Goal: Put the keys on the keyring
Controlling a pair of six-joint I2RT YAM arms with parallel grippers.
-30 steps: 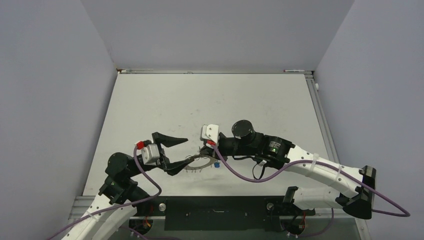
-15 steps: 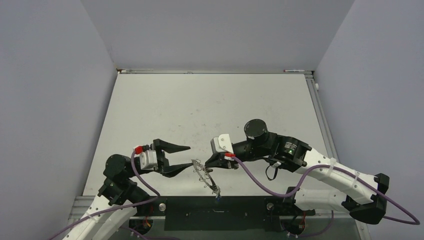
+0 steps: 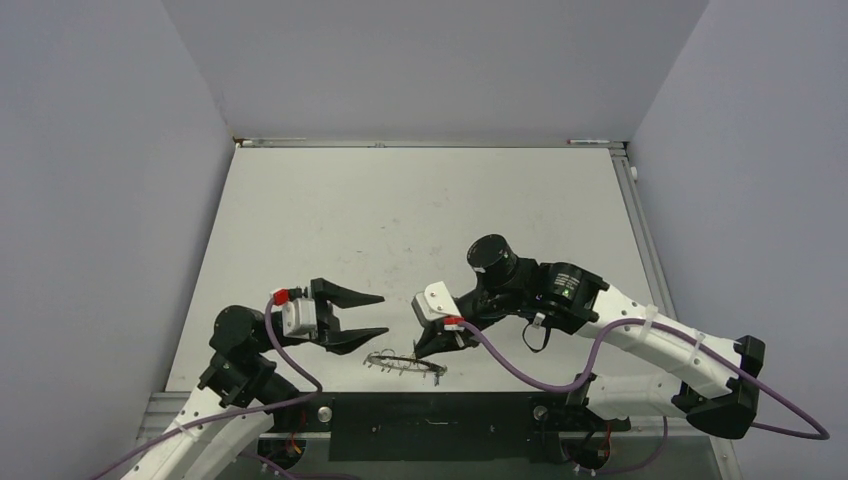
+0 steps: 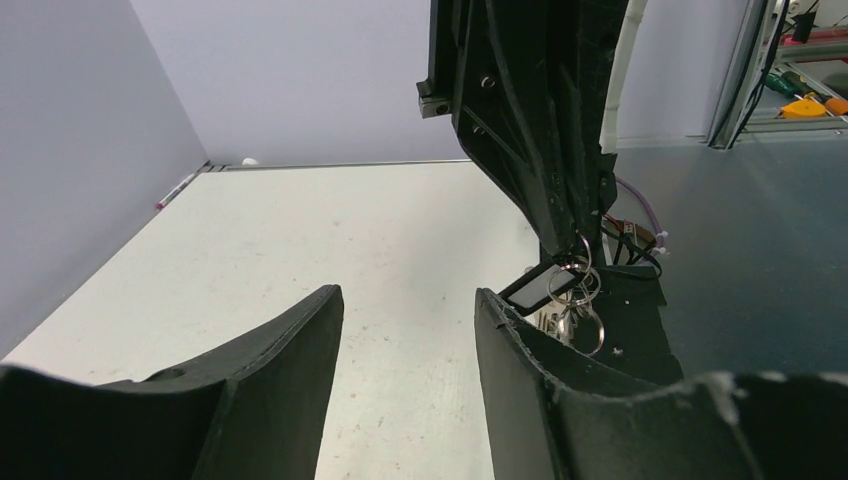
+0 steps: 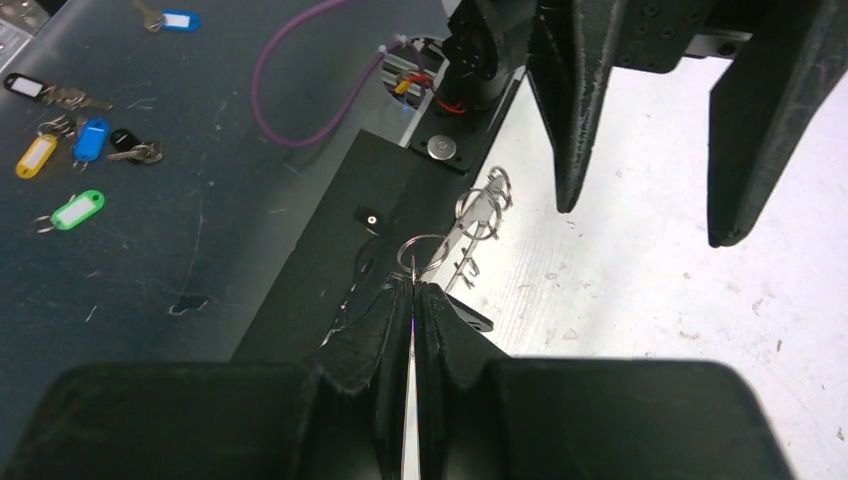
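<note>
The keyring (image 3: pixel 400 360) hangs edge-on and level just above the table's front edge, its thin wire loops dangling. My right gripper (image 3: pixel 426 349) is shut on it near its middle; in the right wrist view the closed fingertips (image 5: pixel 413 283) pinch a wire loop and the keyring (image 5: pixel 478 215) runs away from them. My left gripper (image 3: pixel 385 314) is open and empty just left of and behind the ring. In the left wrist view my left gripper (image 4: pixel 408 296) is half open, with the keyring (image 4: pixel 578 300) to its right. A small dark flat piece (image 4: pixel 540 288) hangs there; I cannot tell whether it is the key.
The black front rail (image 3: pixel 430 410) lies directly under the ring. Below the table, on a dark floor, lie loose coloured key tags: yellow (image 5: pixel 37 155), blue (image 5: pixel 90 137) and green (image 5: pixel 75 210). Grey walls close in the table on three sides.
My right gripper has carried the keyring through the air toward the front edge; it hung tilted half a second ago and is level now. The left gripper has stayed open nearby.
</note>
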